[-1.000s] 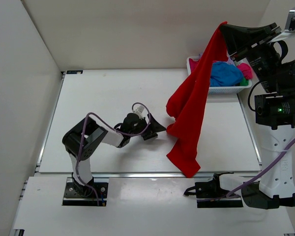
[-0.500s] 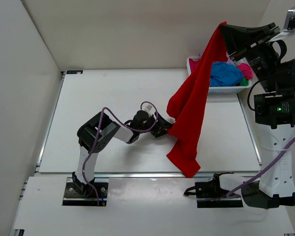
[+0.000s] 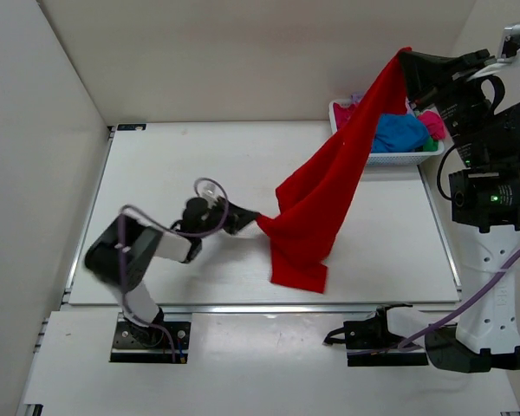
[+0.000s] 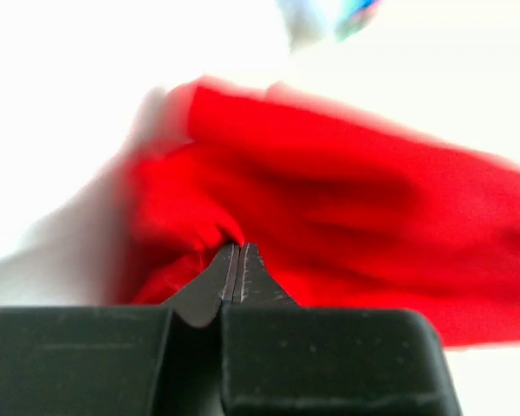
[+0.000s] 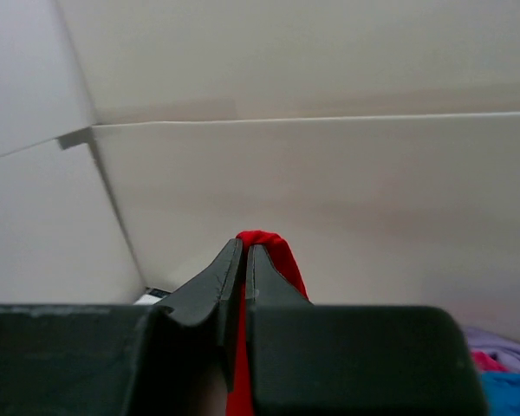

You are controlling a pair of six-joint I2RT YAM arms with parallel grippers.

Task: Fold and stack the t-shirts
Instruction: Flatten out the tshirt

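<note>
Over the white table [image 3: 165,173], we see the left gripper [image 3: 250,220] pinching the red t-shirt [image 3: 329,186] low down, the right gripper [image 3: 406,57] clamping its top.

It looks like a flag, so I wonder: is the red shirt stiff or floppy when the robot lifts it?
Probably very floppy: the red t-shirt sags between the left gripper and the right gripper, and its loose end droops. Likely light too, since two small pinches hold it up. It bunches at the left pinch, so pushing would probably crumple it.
</note>
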